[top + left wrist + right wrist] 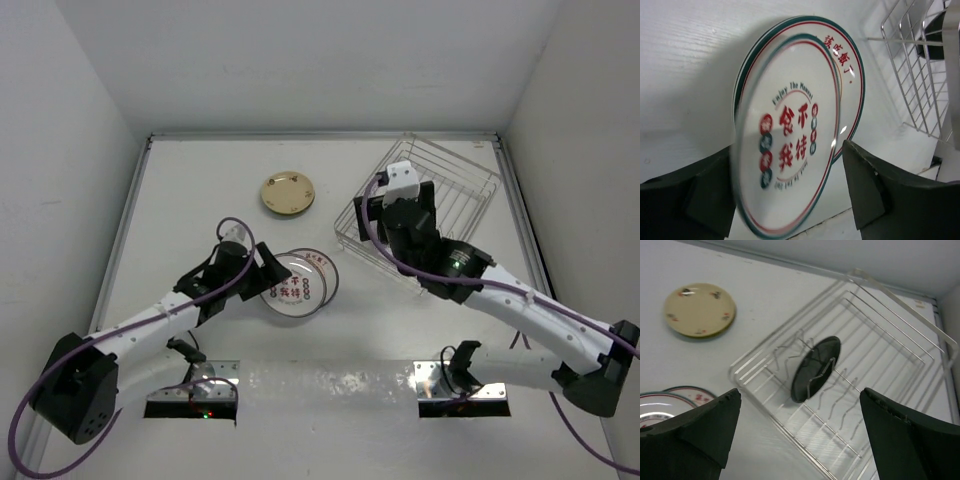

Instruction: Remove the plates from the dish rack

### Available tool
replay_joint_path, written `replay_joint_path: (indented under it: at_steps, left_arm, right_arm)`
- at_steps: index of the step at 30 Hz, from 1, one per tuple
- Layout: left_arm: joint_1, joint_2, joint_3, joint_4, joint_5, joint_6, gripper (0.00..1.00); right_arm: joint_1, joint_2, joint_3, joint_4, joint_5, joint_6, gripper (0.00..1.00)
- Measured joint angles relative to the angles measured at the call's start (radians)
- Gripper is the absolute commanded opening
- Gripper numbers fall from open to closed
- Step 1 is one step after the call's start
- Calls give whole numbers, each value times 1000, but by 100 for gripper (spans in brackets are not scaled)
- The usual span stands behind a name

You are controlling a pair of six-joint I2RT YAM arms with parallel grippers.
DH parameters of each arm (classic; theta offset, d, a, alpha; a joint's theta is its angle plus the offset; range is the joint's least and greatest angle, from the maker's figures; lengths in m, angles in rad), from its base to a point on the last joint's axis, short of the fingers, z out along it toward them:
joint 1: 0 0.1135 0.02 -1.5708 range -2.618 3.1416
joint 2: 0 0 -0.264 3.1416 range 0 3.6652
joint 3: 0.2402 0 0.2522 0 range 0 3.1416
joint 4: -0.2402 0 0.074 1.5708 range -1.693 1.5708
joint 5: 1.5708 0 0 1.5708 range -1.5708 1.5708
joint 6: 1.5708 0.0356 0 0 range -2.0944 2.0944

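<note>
A white plate with red lettering [790, 145] lies tilted and blurred between the fingers of my left gripper [789, 165], over a second white plate [850, 65] that is flat on the table. The jaws stand apart, and the right finger [865, 185] is clear of the rim. From above, both white plates [297, 285] sit just right of the left gripper [268, 275]. My right gripper [800, 391] hangs open over the dish rack [880, 340], where a black plate [816, 367] stands on edge among the prongs. A tan plate [287, 193] lies on the table.
The wire rack [470, 190] sits askew at the back right, near the right wall. The tan plate [700, 310] lies to its left, toward the back. White walls close the table on the left, back and right.
</note>
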Motion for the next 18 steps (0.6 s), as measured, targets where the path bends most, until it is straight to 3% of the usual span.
replay_joint_path:
  at_steps: [3,10,18]
  left_arm:
    - [0,50,9,10,1,-2,100]
    - [-8,133,39,3,-5,5,100]
    - [-17,220,132,-13,10,83,100]
  right_arm:
    - [-96,63,27,-50,-22,29,99]
    - [-333,289,162,-140,-169,144,99]
    - [-410,489,270,-189,-211,338,99]
